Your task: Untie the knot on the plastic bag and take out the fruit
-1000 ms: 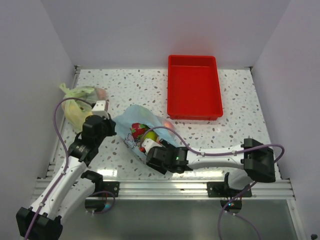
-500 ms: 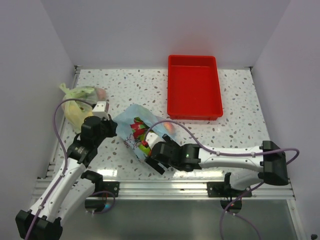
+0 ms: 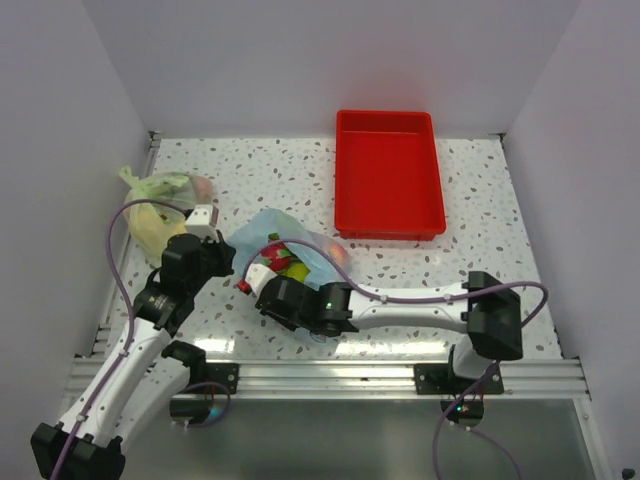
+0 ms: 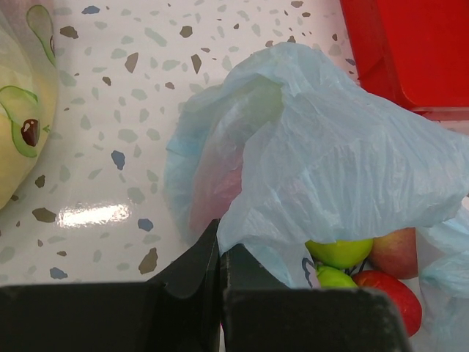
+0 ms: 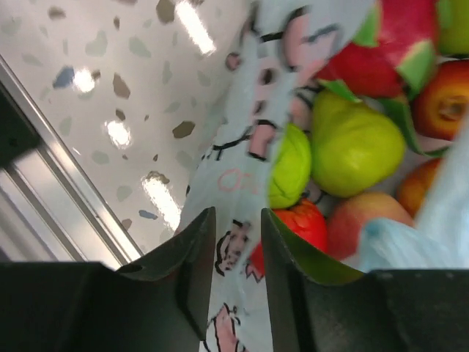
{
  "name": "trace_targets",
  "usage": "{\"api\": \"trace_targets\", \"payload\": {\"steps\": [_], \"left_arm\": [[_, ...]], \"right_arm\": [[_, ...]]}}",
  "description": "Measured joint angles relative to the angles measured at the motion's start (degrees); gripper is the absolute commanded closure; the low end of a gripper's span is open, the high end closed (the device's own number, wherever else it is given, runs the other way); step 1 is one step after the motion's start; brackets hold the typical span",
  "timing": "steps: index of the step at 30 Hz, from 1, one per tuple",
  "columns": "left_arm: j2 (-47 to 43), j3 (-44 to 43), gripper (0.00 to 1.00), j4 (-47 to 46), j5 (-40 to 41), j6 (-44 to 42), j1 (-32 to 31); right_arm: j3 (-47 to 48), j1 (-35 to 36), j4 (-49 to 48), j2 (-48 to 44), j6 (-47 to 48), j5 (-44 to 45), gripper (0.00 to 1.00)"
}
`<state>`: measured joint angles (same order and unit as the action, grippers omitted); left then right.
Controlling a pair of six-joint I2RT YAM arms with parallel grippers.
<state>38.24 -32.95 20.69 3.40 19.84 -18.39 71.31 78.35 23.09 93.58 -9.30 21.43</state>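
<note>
The light blue plastic bag (image 3: 300, 238) lies mid-table with its mouth slack; the knot is out of view. My left gripper (image 4: 220, 248) is shut on a fold of the bag's (image 4: 330, 147) left rim, and green and red fruit (image 4: 338, 253) show under the film. My right gripper (image 5: 238, 227) is at the bag's near-left side (image 3: 262, 272), open. Its jaws stand narrowly apart on either side of the cartoon-printed film (image 5: 242, 169). Just past them lie a green pear (image 5: 352, 139), a pink dragon fruit (image 5: 388, 44) and a red fruit (image 5: 304, 224).
A red tray (image 3: 388, 185) stands at the back, right of the bag. A yellow-green bag (image 3: 155, 205) lies by the left wall, close behind my left arm. The metal rail (image 3: 330, 375) runs along the near edge.
My right arm has swung left round the near side of the bag, and its jaws have narrowed from wide open onto the printed film. The left gripper has kept its pinch.
</note>
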Motion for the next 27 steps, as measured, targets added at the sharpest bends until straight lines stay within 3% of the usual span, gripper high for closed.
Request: {"api": "trace_targets", "payload": {"steps": [5, 11, 13, 16, 21, 27], "left_arm": [[0.0, 0.0, 1.0, 0.0, -0.02, 0.0, 0.0], [0.42, 0.0, 1.0, 0.0, -0.04, -0.17, 0.0], [0.48, 0.02, 1.0, 0.0, -0.07, -0.28, 0.0], [0.5, 0.0, 1.0, -0.02, -0.17, -0.61, 0.0], [0.74, 0.0, 1.0, -0.04, -0.22, -0.98, 0.0], [0.92, 0.0, 1.0, -0.04, -0.22, -1.01, 0.0]], "right_arm": [[-0.57, 0.15, -2.86, 8.26, 2.36, -8.96, 0.77], [-1.95, 0.57, -5.88, 7.93, 4.02, -16.55, 0.68], [-3.13, 0.72, -6.14, 5.95, 4.07, -16.28, 0.57], [-4.39, 0.72, -5.88, 1.62, 3.82, -13.25, 0.51], [-4.92, -1.07, -5.99, -4.15, 3.15, -6.88, 0.5], [-6.32, -6.34, -5.9, -4.44, 1.88, -4.59, 0.5]]}}
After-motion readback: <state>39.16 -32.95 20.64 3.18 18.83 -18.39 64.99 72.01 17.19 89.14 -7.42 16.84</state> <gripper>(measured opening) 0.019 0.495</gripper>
